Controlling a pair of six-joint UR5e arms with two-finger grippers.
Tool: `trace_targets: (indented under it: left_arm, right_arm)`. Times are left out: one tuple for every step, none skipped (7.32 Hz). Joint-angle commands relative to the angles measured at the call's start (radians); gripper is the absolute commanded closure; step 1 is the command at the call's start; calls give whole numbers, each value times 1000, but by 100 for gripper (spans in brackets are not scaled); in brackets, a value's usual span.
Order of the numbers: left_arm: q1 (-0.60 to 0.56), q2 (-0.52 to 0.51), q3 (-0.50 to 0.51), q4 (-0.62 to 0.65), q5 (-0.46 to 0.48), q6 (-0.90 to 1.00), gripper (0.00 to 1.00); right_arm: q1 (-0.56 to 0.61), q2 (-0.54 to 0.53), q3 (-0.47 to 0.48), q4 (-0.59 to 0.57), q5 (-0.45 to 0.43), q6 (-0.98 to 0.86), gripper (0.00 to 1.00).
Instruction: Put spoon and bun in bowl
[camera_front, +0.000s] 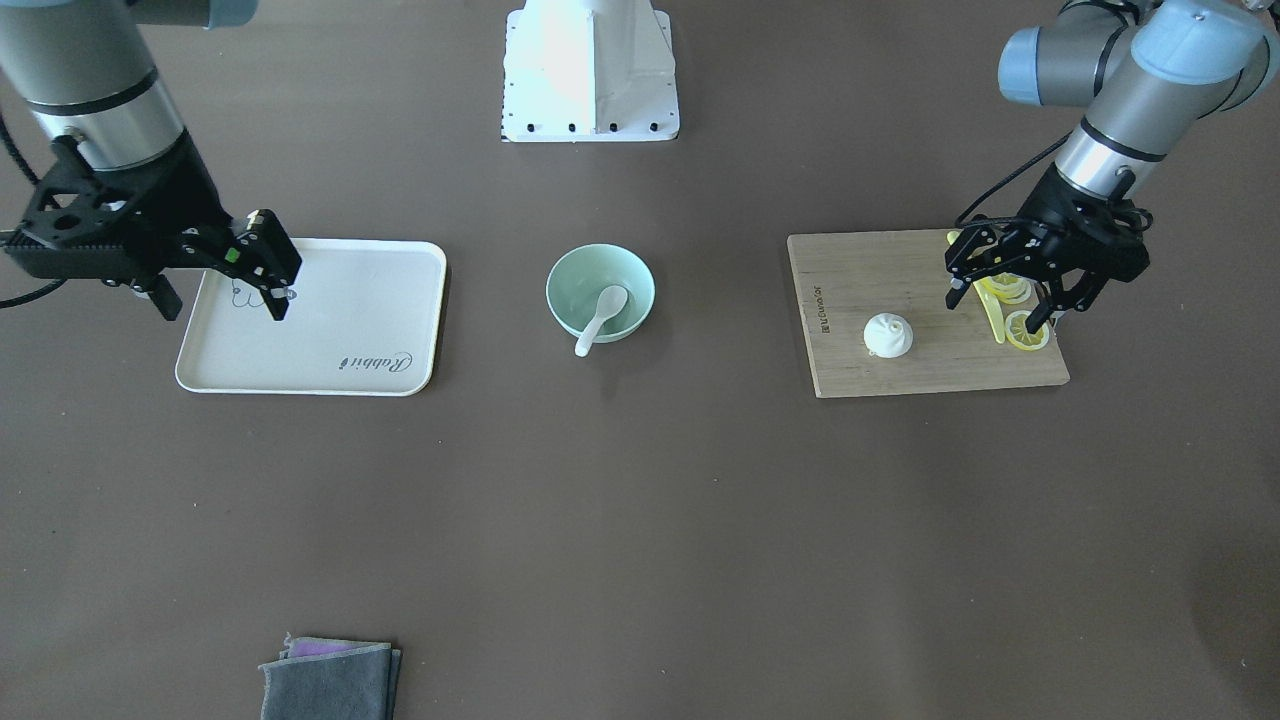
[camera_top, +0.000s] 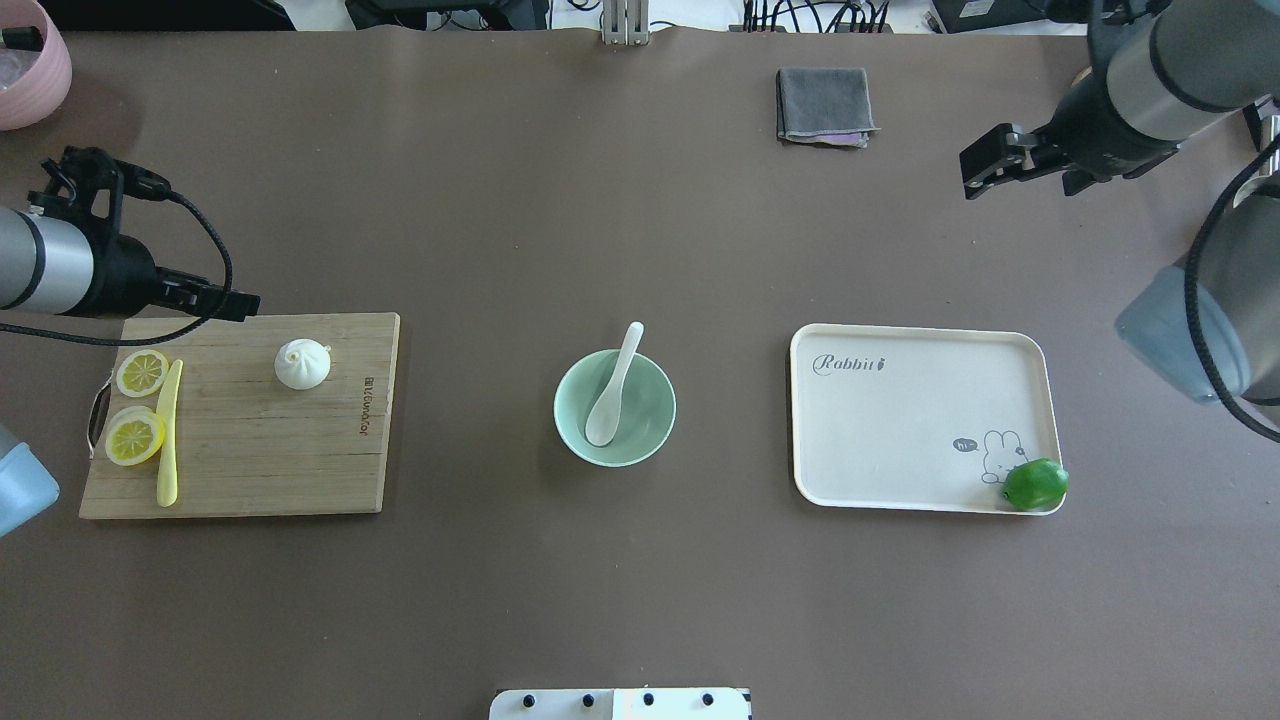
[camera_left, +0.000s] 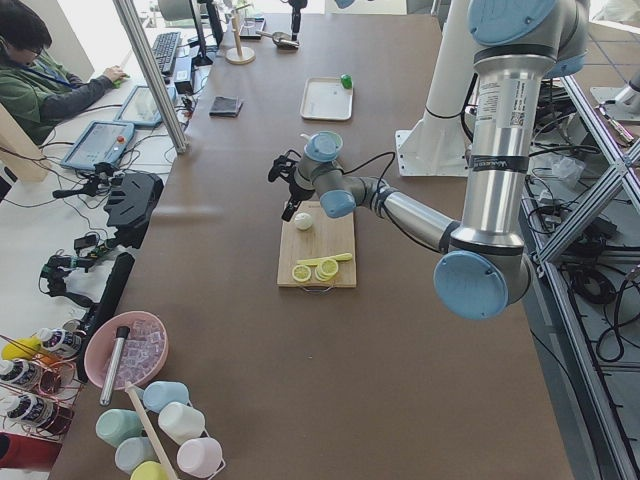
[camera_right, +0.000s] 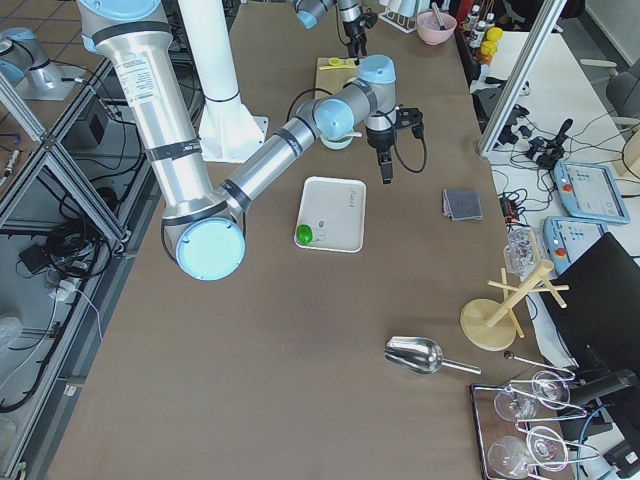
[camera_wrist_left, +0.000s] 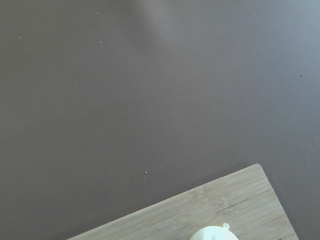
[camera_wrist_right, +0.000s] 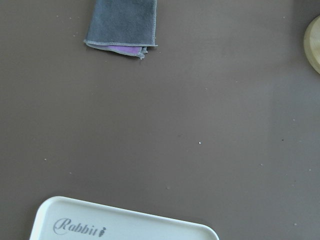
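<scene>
The white spoon (camera_front: 600, 318) lies in the mint-green bowl (camera_front: 552, 290) at the table's middle, scoop inside and handle over the rim; it also shows in the overhead view (camera_top: 612, 385). The white pleated bun (camera_front: 888, 335) sits on the wooden cutting board (camera_front: 880, 270), also in the overhead view (camera_top: 302, 363) and at the bottom edge of the left wrist view (camera_wrist_left: 215, 234). My left gripper (camera_front: 1000, 305) is open and empty, raised above the board near the lemon slices. My right gripper (camera_front: 278, 290) looks open and empty, held high near the tray's far side.
A cream tray (camera_top: 900, 420) with a green lime (camera_top: 1035, 484) in its near corner lies right of the bowl (camera_top: 650, 420). Two lemon slices (camera_top: 141, 372) and a yellow-green knife (camera_top: 168, 430) lie on the board. A folded grey cloth (camera_top: 825, 105) lies at the far side.
</scene>
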Motion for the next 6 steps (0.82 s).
trace_targets:
  left_arm:
    - [81, -23, 25, 1, 51, -39, 8]
    - [102, -23, 45, 0, 94, -41, 15]
    - [105, -23, 57, -1, 99, -40, 23]
    - [106, -23, 67, -1, 99, -38, 24]
    - [106, -23, 68, -1, 99, -38, 32]
    - [112, -24, 77, -1, 99, -38, 44]
  right_arm:
    - [90, -75, -4, 3, 60, -176, 0]
    - [93, -80, -4, 3, 60, -181, 0]
    - [93, -80, -4, 3, 60, -178, 0]
    - [93, -81, -4, 3, 60, -178, 0]
    - [93, -81, -3, 5, 59, -180, 0]
    - [91, -81, -4, 5, 58, -177, 0]
